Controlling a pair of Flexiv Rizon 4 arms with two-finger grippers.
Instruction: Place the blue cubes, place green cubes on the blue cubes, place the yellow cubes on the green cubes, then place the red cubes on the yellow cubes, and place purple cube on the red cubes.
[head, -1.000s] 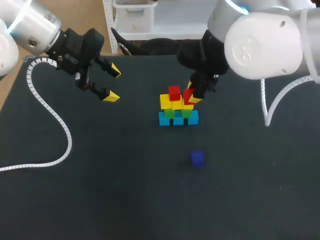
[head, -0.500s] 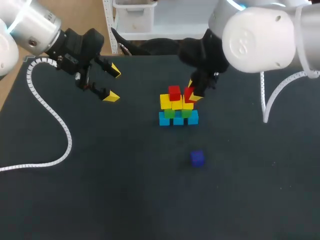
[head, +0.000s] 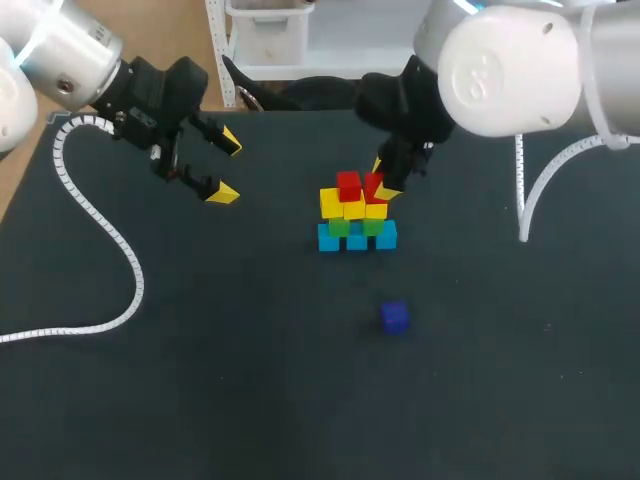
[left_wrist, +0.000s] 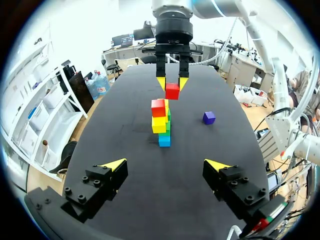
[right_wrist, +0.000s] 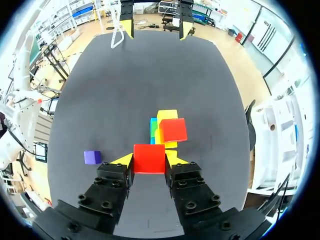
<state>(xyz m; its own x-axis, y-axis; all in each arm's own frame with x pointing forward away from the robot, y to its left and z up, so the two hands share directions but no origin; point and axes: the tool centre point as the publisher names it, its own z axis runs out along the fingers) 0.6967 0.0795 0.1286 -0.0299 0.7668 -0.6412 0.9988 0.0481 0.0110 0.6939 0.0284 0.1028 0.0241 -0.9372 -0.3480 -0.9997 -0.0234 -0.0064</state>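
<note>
The right gripper, clenched on a small red cube, could topple the multicoloured cube stack if lowered off-centre.

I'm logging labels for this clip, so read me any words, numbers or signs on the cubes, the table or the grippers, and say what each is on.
None can be read.
The stack and the purple cube: plain faces.
The red cube in the right gripper: plain.
The table and the left gripper: no print shows.
</note>
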